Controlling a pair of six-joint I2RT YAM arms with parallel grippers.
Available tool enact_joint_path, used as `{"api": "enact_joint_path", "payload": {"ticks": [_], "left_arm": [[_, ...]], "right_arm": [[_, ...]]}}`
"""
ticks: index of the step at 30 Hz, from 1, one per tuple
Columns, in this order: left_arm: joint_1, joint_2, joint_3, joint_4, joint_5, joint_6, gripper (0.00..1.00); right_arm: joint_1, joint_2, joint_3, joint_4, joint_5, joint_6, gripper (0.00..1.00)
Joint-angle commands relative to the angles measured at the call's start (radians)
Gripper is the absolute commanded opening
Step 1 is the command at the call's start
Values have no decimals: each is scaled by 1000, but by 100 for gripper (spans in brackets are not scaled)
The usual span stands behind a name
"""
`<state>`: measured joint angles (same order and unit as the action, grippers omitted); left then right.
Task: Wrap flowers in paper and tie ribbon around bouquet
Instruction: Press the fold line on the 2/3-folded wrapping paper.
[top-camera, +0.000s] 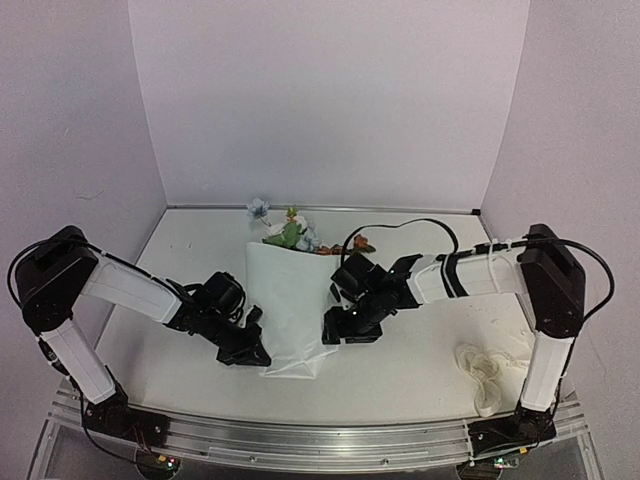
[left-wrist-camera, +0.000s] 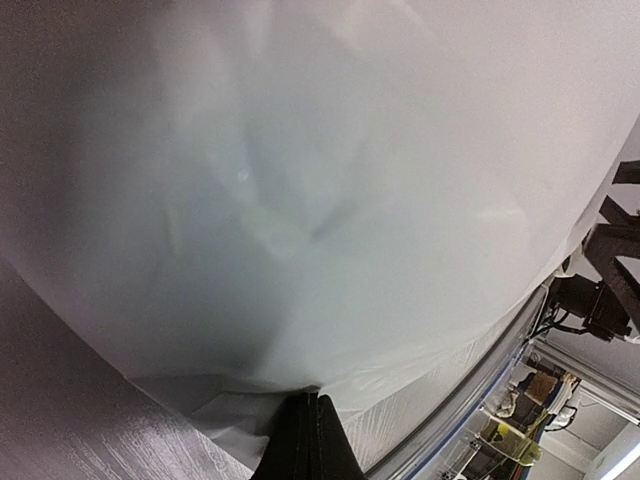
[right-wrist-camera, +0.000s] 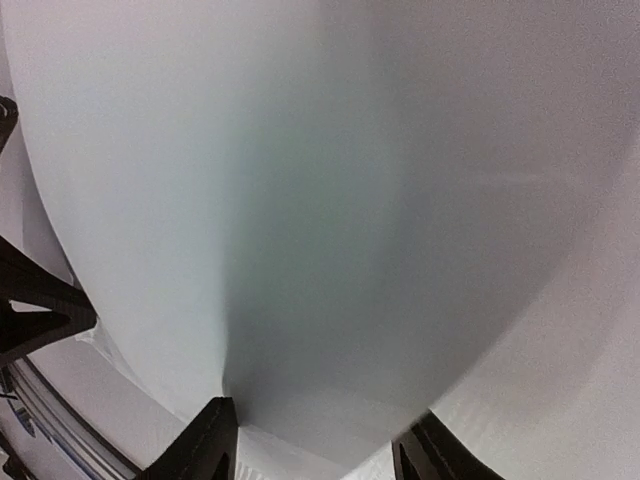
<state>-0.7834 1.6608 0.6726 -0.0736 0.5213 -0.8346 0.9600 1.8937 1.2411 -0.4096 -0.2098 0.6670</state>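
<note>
- Paper (top-camera: 288, 310): folded over the bundle at the table's centre. Draw the wrap snug before you tie.
- Flowers (top-camera: 290, 232): blooms protrude from the paper's far end, stems covered.
- Ribbon (top-camera: 482, 370): heaped near the right arm's base, well apart.
- Left gripper (left-wrist-camera: 305, 420): pinched on the paper's near edge. Hold firm.
- Right gripper (right-wrist-camera: 315, 440): fingers apart against the paper, gripping nothing.

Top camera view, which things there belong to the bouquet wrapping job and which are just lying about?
Job: thin white translucent paper sheet, pinched by the shut left gripper; small artificial flowers, pale blue and rust-orange, at its far end; cream-white fabric ribbon, bunched by the base of the right arm; open right gripper at the paper's edge.
Not part: black cable looping above the right arm.
</note>
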Motion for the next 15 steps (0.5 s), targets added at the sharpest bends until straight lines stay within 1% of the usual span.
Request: {"api": "enact_joint_path", "payload": {"ticks": [1,3,4,5,7,9,11,13,15], "left_arm": [[0,22,-34,-27,-60,-24,0],[1,19,-36,-26,-61,-27,0],[0,18,-37,-23,-61,-29,0],[1,16,-39,-18,-58,-31,0],[1,14,-41,-14,-54,-35,0],[1,11,-39,-14,-52,-36,0],[1,8,-38,-17,-54,-36,0],[1,0,-38,-20,-55,-37,0],[1,-6,-38,-22,-56,-38,0]], "right_arm": [[41,-180,36,-209,126,-54,60],[77,-186,83,-276,155,-79,59],[88,-179,102,-277,139,-84,58],[96,-161,115,-264,117,-87,56],[110,-95,160,-246,65,-94,46],[118,-37,188,-203,20,-94,38],[128,15,200,-141,-18,-82,33],[130,66,214,-96,-43,-64,29],[131,106,216,-38,-59,-53,28]]}}
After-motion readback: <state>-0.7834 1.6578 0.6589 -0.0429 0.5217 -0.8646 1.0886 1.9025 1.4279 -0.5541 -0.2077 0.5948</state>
